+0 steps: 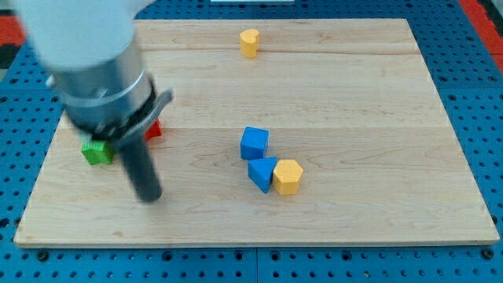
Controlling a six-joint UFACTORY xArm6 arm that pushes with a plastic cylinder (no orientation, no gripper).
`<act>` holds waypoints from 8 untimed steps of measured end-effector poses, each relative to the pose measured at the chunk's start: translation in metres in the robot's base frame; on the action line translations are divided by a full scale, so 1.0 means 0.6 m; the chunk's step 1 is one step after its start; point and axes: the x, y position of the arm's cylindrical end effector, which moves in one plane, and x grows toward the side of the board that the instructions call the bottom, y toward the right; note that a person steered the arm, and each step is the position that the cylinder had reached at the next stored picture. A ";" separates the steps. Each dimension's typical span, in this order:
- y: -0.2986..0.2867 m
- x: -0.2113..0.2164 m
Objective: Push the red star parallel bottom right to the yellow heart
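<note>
The red star (154, 130) lies at the view's left on the wooden board (354, 102), mostly hidden behind the arm's grey body. The yellow heart (249, 42) stands near the view's top edge, midway across. My tip (148, 196) is the lower end of the dark rod, resting on the board just below the red star and to the right of the green block (97, 152).
A blue cube (254, 143), a blue triangular block (262, 173) and a yellow hexagonal block (288, 176) cluster at the centre. The board sits on a blue perforated table. The grey arm body (90, 63) covers the view's top left.
</note>
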 end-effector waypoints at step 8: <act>-0.160 -0.267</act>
